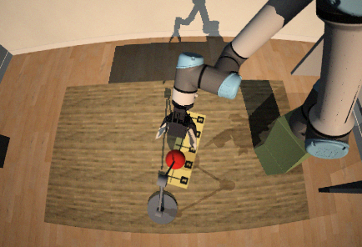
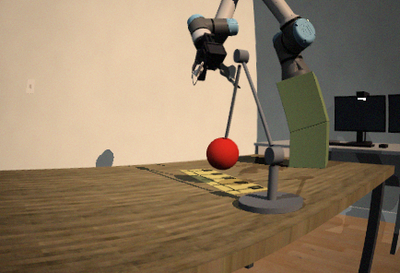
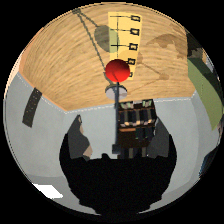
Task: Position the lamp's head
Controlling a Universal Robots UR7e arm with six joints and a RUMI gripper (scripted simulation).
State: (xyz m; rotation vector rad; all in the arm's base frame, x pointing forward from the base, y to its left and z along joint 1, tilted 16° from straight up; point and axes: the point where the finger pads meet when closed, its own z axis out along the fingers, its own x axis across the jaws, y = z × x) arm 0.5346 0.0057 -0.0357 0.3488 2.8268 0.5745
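Observation:
The lamp stands on a grey round base (image 1: 162, 208) near the bench's front edge. Its two thin arms fold at a high elbow joint (image 2: 241, 55). The red ball head (image 1: 175, 159) hangs above the yellow strip of numbered marks (image 1: 189, 150), near the second mark from the base. It also shows in the side view (image 2: 222, 153), a little above the bench, and in the wrist view (image 3: 117, 71). My gripper (image 2: 213, 70) is open and empty, high up beside the upper end of the lamp's forearm, next to the elbow. From above my gripper (image 1: 176, 135) is over the strip.
A green block (image 1: 281, 145) covers the robot's foot at the right of the bench. A long dark line (image 2: 161, 174) runs across the bench along the strip. Monitors (image 2: 359, 114) stand on a desk behind the bench.

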